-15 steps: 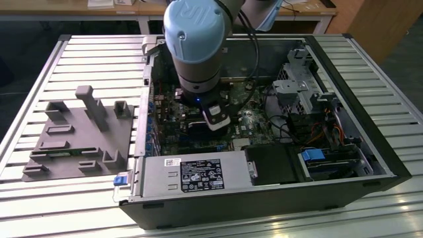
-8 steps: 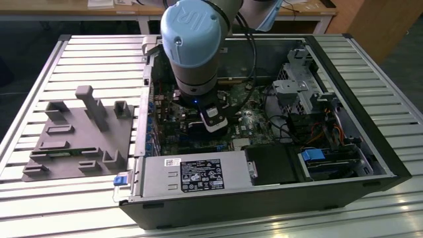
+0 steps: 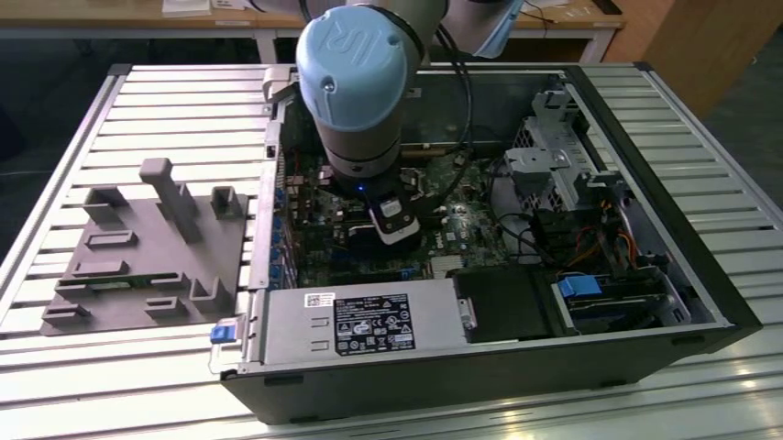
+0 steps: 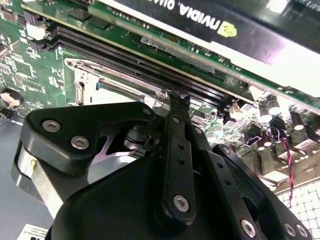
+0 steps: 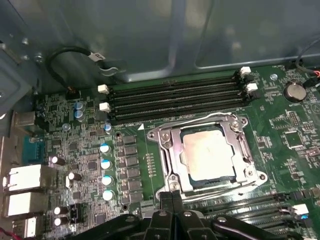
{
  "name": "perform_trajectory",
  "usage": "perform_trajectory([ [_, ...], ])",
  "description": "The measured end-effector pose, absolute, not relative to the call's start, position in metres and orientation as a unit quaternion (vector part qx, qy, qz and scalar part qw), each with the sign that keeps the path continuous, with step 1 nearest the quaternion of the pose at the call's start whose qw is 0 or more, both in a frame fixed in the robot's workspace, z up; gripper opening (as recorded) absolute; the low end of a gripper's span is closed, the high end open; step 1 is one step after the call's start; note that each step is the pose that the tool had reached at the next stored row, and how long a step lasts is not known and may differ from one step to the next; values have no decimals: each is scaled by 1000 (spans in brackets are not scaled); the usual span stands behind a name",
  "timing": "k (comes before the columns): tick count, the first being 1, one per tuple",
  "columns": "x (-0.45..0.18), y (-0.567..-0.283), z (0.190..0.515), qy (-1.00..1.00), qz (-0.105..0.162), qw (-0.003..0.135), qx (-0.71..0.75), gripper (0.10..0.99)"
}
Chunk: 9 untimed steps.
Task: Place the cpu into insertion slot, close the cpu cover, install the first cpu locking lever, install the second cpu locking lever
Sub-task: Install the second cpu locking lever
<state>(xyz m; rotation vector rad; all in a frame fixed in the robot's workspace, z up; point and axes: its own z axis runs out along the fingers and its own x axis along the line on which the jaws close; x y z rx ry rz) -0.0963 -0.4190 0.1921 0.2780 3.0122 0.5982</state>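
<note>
I have the gripper (image 5: 172,197) down inside the open computer case (image 3: 685,238), low over the motherboard (image 5: 280,125). Its fingers (image 5: 172,205) are pressed together with nothing between them. The cpu (image 5: 207,155) already sits in the insertion slot (image 5: 192,181), and the cpu cover (image 5: 167,150) lies flat around it, its window framing the silver top. In the first wrist view, the socket lies straight ahead of my fingertips, which sit just at its near edge. I judge the closed tips are working a locking lever (image 4: 131,90), which runs crosswise in front of them.
</note>
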Motion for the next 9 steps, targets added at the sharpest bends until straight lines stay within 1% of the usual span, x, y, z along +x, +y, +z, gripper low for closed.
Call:
perform_trajectory([
  [9, -101, -416, 187, 975, 202, 28, 90, 102],
])
